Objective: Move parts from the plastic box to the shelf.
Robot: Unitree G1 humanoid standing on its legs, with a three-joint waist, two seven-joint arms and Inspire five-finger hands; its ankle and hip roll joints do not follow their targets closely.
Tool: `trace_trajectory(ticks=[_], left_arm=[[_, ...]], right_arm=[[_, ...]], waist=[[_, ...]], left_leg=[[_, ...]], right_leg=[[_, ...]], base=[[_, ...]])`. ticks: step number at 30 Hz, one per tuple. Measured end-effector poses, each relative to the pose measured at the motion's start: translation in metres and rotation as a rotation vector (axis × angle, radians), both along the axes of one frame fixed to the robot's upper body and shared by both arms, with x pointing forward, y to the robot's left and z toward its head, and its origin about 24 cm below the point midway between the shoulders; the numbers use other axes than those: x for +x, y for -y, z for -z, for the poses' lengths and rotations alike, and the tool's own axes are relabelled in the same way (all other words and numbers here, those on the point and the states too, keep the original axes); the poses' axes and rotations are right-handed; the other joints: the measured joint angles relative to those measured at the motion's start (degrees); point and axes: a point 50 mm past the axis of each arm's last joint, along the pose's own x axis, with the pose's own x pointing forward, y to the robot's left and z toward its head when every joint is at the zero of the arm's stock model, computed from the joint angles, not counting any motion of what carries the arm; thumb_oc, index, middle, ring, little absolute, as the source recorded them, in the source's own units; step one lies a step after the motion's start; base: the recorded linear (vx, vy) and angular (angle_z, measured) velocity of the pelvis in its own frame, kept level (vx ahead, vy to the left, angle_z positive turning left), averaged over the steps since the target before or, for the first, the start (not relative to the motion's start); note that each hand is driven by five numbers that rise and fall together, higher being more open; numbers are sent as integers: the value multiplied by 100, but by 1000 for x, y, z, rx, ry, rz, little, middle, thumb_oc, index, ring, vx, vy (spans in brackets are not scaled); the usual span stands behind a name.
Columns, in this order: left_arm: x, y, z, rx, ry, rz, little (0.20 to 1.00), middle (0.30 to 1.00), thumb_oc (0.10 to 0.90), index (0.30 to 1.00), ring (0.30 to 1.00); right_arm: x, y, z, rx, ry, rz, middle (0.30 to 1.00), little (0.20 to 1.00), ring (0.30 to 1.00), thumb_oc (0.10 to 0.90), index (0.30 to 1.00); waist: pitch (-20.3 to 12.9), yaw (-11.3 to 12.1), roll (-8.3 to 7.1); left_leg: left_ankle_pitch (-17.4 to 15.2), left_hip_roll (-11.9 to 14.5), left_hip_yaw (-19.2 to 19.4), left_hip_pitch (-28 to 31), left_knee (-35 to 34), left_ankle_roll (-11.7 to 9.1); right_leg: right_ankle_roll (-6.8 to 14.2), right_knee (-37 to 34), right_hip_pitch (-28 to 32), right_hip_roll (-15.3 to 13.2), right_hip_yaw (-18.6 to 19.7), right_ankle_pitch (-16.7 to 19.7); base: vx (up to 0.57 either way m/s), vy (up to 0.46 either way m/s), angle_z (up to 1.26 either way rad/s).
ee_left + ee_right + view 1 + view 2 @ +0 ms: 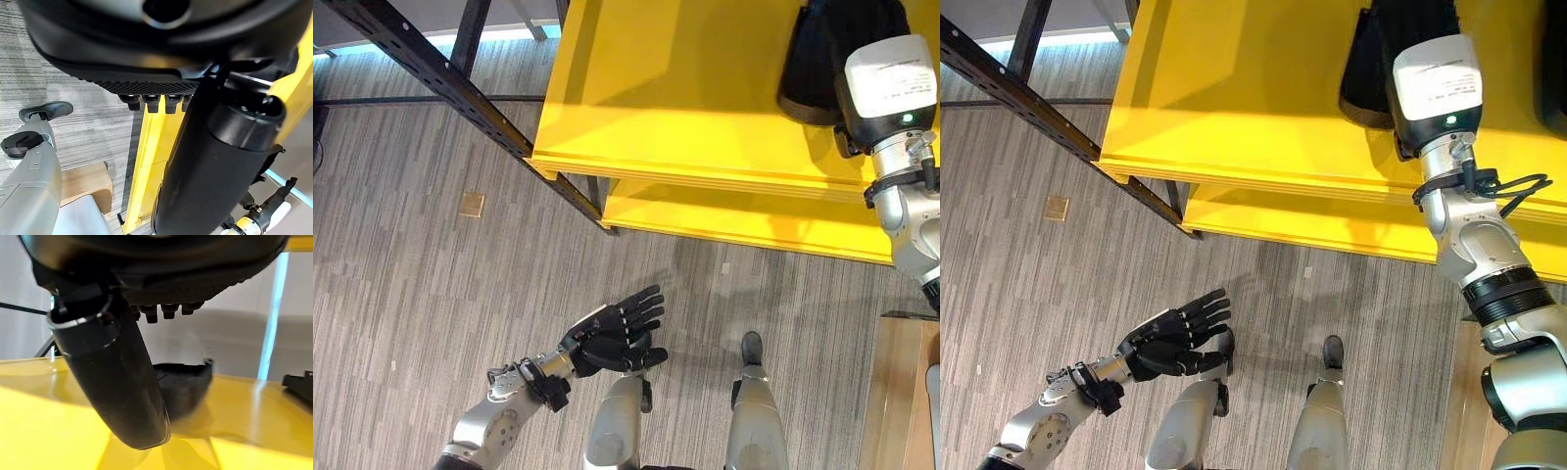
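Right arm is up over the yellow shelf (685, 108), and the right hand (166, 289) sits just above a dark curved part (183, 382) resting on the top board. In the right wrist view the fingertips (164, 311) point out straight with the thumb standing free, so that hand is spread and gripping nothing. The part looks delivered: it lies on the yellow surface, apart from the fingers. From the head views the same black part (1371, 69) shows partly behind the wrist, near the shelf's front edge.

Down low, the left hand (617, 338) hangs over the wood-grain floor (411, 294), fingers stretched flat, palm empty. A small tan square (472, 204) lies on the floor near the dark rack leg (440, 69).

My read: two parts are placed, and the plastic box is only partly in view, so how many parts remain I can't tell. A return trip to the box seems next.
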Motion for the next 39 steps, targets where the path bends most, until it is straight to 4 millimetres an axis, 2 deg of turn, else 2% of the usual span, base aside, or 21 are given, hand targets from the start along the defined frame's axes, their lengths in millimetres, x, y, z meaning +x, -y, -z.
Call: trace_trajectory(ticks=[7,13,16,24,30,33,36,38,39], left_arm=[[0,0,-1,-22,8,-12,1000,1000,900,1000,1000],[-1,-1,0,-40,9,-45,1000,1000,900,1000,1000],[-1,-1,0,-44,9,-55,1000,1000,900,1000,1000],[-7,2,3,-141,5,-169,1000,1000,900,1000,1000],[-12,1,3,-189,23,-229,1000,1000,900,1000,1000],[-19,-6,5,-201,25,-276,1000,1000,900,1000,1000],[-30,-20,4,-193,39,-347,1000,1000,900,1000,1000],[-32,-26,4,-183,45,-368,1000,1000,900,1000,1000],[-31,-26,5,-181,47,-369,1000,1000,900,1000,1000]], right_arm=[[-3,4,6,136,37,-27,1000,1000,1000,900,1000],[-26,-23,-5,225,170,-229,1000,1000,1000,900,1000],[-39,-30,-2,271,197,-300,1000,1000,1000,900,1000],[-81,-36,33,357,160,-415,1000,1000,1000,900,1000],[-105,-19,62,424,19,-396,1000,1000,1000,900,1000],[-122,-4,85,536,-98,-360,1000,1000,1000,900,1000],[-141,10,103,653,-151,-316,1000,1000,1000,900,1000],[-147,15,105,693,-123,-308,1000,1000,1000,900,1000],[-150,16,104,705,-100,-307,1000,1000,1000,900,1000]], waist=[[2,-76,5],[-2,-190,23],[-2,-323,23],[-2,-565,23],[-2,-760,-5],[-16,-756,-108],[-145,-893,-430],[-339,-948,-679],[-382,-943,-740]], left_leg=[[-10,-9,24,108,-41,14],[-32,-23,162,300,-135,45],[-41,-32,164,328,-137,51],[-104,-25,336,529,-219,115],[-162,12,353,688,-224,82],[-232,44,463,846,-201,82],[-317,32,549,1008,-189,69],[-351,12,661,1078,-194,67],[-374,3,693,1115,-189,72]], right_leg=[[7,-70,119,-9,6,4],[33,-199,241,-27,129,51],[32,-223,277,-25,128,52],[44,-260,340,-23,304,58],[34,-285,487,37,322,56],[20,-305,608,68,388,45],[22,-420,758,62,495,57],[35,-568,827,51,587,143],[65,-654,894,39,607,189]], base=[[17,57,-1],[21,83,-10],[29,109,-1],[10,78,-10],[-5,52,-4],[8,145,-15],[-17,200,-17],[-33,339,-22],[-46,387,-25]])
